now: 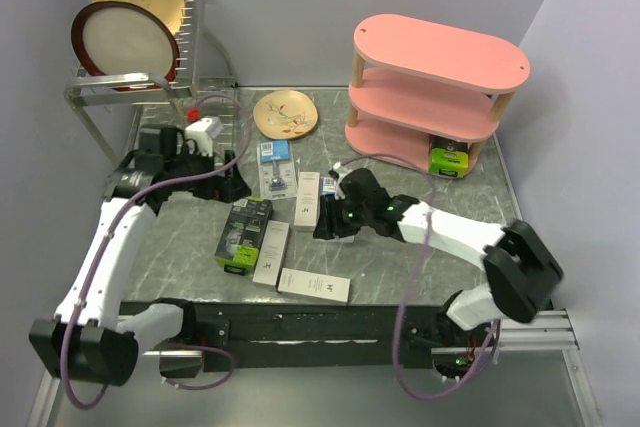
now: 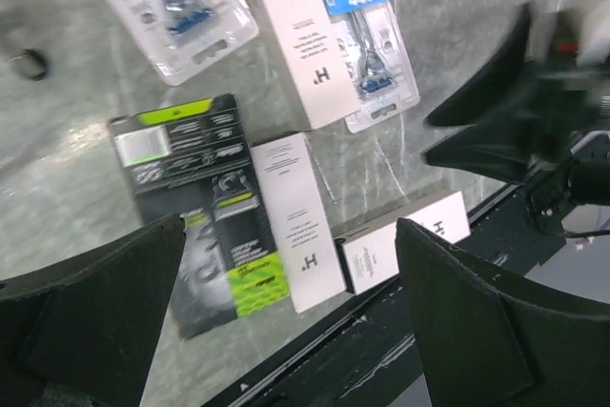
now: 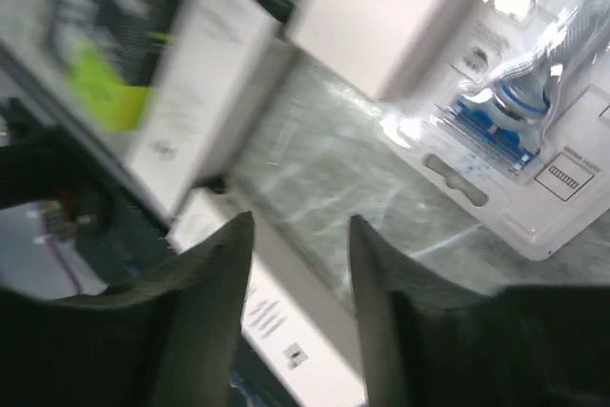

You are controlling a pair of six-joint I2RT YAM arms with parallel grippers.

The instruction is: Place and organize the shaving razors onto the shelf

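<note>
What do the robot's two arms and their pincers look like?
Both the left arm and right arm have white shells between chunky black joints. A lilac cable loops along each. Small green lights glow on the right wrist. The left gripper and right gripper each have two black, wedge-shaped fingers with a matte look.

I see my left arm point(image 1: 105, 247) bent forward with the left gripper point(image 2: 291, 226) splayed wide and empty, while my right arm point(image 1: 450, 232) extends toward centre, right gripper point(image 3: 297, 226) fingers parted, clasping nothing.
</note>
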